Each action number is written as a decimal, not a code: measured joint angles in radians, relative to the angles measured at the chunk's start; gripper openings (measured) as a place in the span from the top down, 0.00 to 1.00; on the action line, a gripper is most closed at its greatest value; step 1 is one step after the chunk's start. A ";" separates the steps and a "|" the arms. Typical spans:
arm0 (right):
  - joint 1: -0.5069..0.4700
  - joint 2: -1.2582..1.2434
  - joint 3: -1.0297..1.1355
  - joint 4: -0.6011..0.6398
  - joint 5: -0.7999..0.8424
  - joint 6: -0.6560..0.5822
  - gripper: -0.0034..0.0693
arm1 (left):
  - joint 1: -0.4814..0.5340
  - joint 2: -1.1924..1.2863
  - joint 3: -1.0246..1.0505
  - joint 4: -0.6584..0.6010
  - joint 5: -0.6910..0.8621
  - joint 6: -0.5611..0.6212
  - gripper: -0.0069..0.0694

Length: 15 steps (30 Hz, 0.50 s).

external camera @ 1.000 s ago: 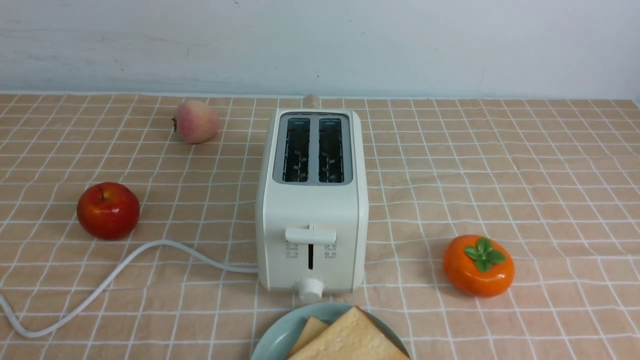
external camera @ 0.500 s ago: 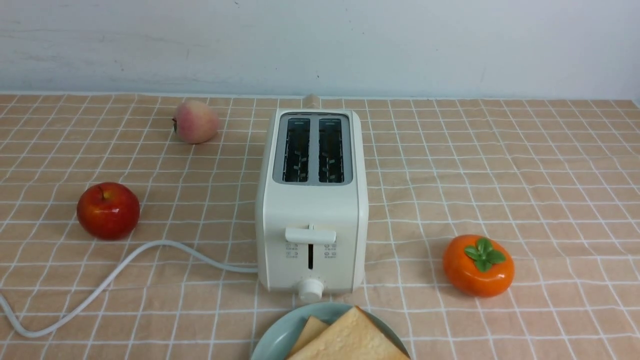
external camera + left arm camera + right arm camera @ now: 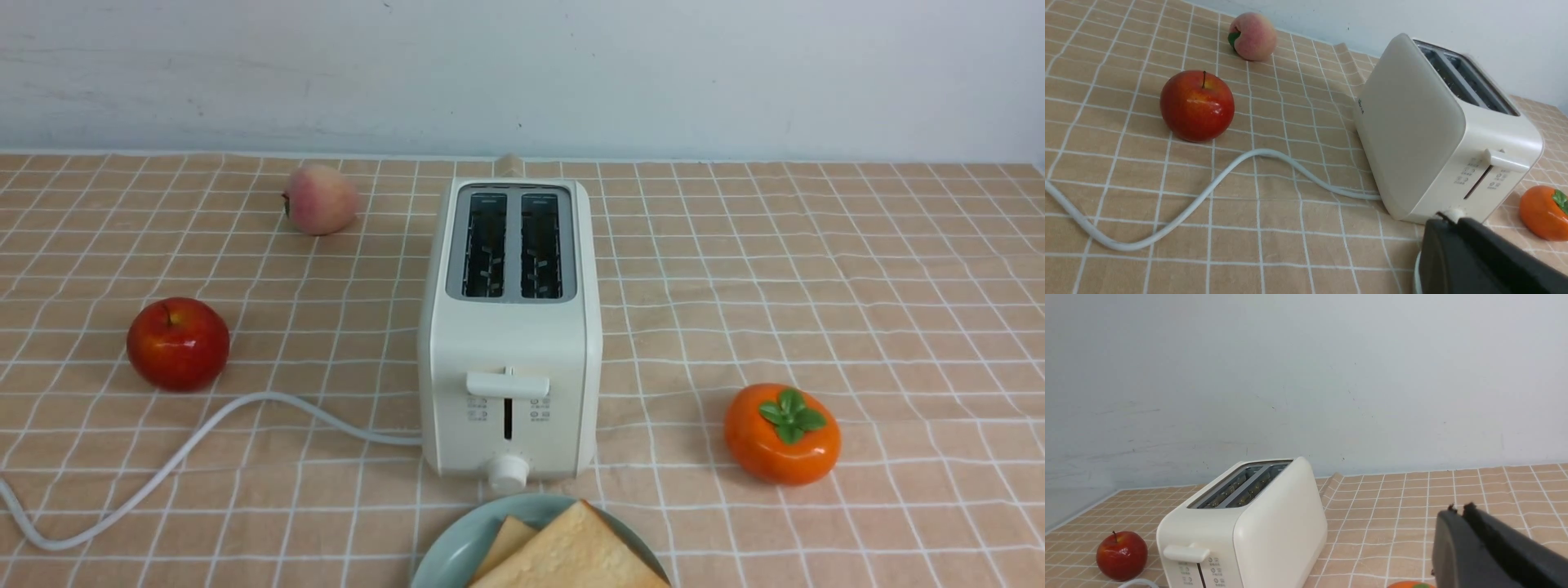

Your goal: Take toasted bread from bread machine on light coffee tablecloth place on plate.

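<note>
Tablecloth [image 3: 816, 269] of light tan fabric, gridded with thin white lines, spreads to the wall. On it a boxy cream-white two-slot toaster [image 3: 510, 343] stands with both slots empty. Just in front, a round pale mint-green plate [image 3: 457, 547] carries two golden square toast slices [image 3: 571, 555], one overlapping the other. The black left gripper [image 3: 1443, 216] and right gripper [image 3: 1458, 508] are each pinched closed, holding nothing.

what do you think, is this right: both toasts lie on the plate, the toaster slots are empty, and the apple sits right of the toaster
One thing is wrong: the apple sits left of the toaster, not right, as the front view shows. The rest holds: both toasts lie on the plate and the slots are empty.
</note>
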<state>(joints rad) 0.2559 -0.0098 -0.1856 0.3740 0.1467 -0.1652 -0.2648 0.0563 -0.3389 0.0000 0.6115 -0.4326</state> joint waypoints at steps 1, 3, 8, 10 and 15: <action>0.000 0.000 0.000 0.000 0.000 0.001 0.92 | 0.005 -0.004 0.026 0.000 -0.004 0.002 0.89; 0.000 0.000 0.000 0.000 0.000 0.001 0.92 | 0.038 -0.021 0.081 0.000 -0.035 0.004 0.89; 0.000 0.000 0.000 0.000 0.000 0.001 0.91 | 0.140 -0.059 0.232 0.000 -0.177 0.004 0.89; 0.000 0.000 0.000 0.000 0.000 0.001 0.91 | 0.171 -0.066 0.315 0.000 -0.255 0.004 0.89; 0.000 0.000 0.000 0.000 0.001 0.001 0.90 | 0.192 -0.066 0.367 0.023 -0.232 0.004 0.88</action>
<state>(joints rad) 0.2559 -0.0101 -0.1856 0.3740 0.1480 -0.1642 -0.0727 -0.0099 0.0284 0.0231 0.3798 -0.4291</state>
